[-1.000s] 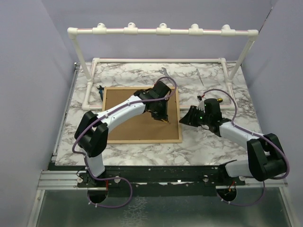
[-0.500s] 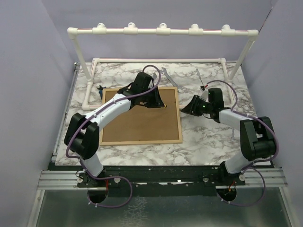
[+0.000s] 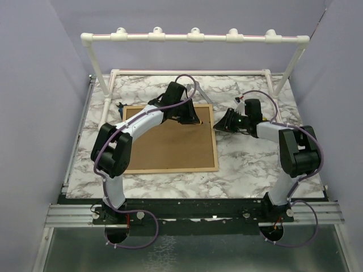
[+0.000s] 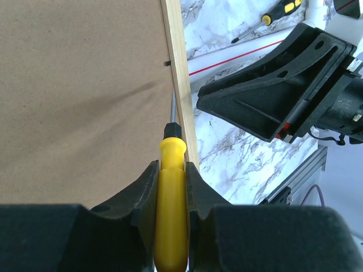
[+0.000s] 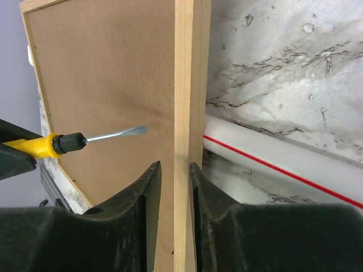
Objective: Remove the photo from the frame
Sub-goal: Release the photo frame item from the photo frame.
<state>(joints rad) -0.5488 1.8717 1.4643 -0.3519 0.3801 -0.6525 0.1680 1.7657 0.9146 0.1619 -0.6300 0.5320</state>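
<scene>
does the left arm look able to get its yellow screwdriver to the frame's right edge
Probably yes: the left pincer holds the yellow-handled screwdriver, tip beside the edging of the light-wood frame, nothing between.

This is a robotics lab test cell, not a lived-in room. Plain lilac walls [image 3: 34, 85] box in a marble-patterned surface [image 3: 255, 164] on the left, far and right sides. Two white-and-black robot arms, the left arm [image 3: 142, 122] and the right arm [image 3: 295, 150], are bolted to an aluminium rail [image 3: 68, 214] along the near edge, with purple cables [image 3: 155, 225] looping from their bases. A white PVC pipe rack [image 3: 193, 37] stands across the far side as a purpose-built fixture, and nothing domestic surrounds the bench.
</scene>
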